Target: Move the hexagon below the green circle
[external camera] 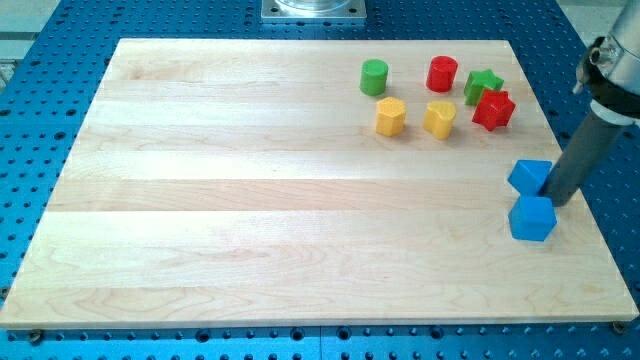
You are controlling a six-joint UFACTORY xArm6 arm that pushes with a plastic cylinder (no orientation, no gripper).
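Note:
The green circle [374,77] stands near the view's top, right of centre. The yellow hexagon [391,116] sits just below it and slightly to the right, a small gap between them. My tip [561,201] is far off at the view's right edge of the board, between two blue blocks and touching or nearly touching the right side of the upper one. It is well apart from the hexagon and the green circle.
A second yellow block [439,118] lies right of the hexagon. A red circle [442,73], a green star [483,86] and a red star [493,110] cluster at the top right. Two blue blocks [530,177] [532,218] sit by my tip.

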